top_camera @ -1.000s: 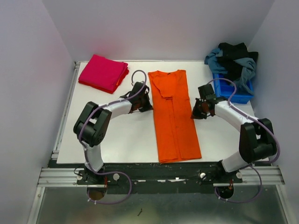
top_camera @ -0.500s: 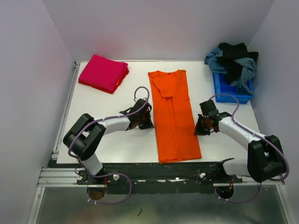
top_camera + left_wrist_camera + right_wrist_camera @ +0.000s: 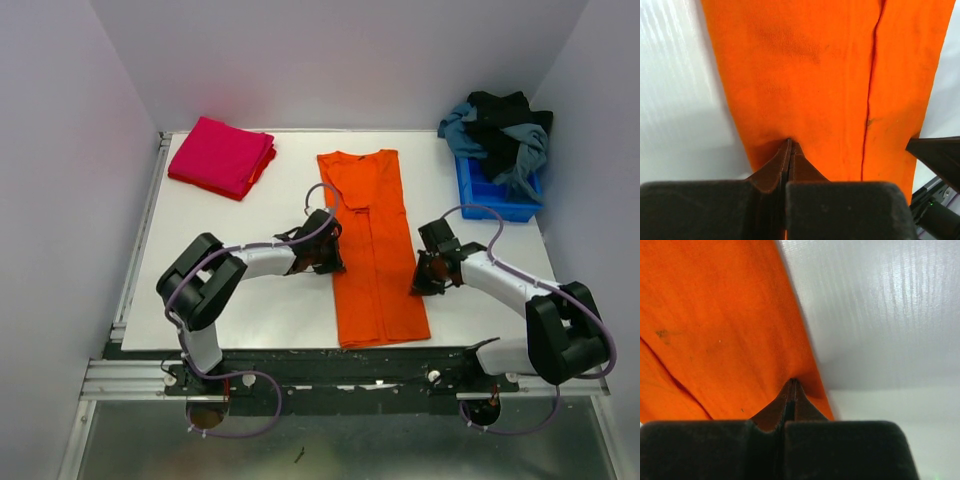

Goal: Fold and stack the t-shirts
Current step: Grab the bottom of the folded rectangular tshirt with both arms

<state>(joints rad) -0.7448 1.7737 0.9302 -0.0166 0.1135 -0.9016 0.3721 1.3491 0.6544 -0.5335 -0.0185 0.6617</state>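
The orange t-shirt (image 3: 375, 250) lies flat in the middle of the table, folded lengthwise into a long strip with its collar at the far end. My left gripper (image 3: 336, 256) is at the strip's left edge. Its jaws are shut and empty, their tips resting on the orange t-shirt's cloth (image 3: 805, 75) just inside that edge. My right gripper (image 3: 414, 283) is at the right edge, shut and resting on the orange t-shirt's cloth (image 3: 715, 325) in the same way. The magenta-pink t-shirt (image 3: 222, 156) lies folded to a rectangle at the far left corner.
A blue bin (image 3: 496, 198) at the far right holds a heap of grey, blue and black clothes (image 3: 500, 130). White table surface (image 3: 250, 300) shows on both sides of the orange strip. Grey walls enclose the table on three sides.
Both grippers have moved nearer and inward, from beside the orange strip to its left and right edges, the right one lower down than the left. The shirts have not moved.
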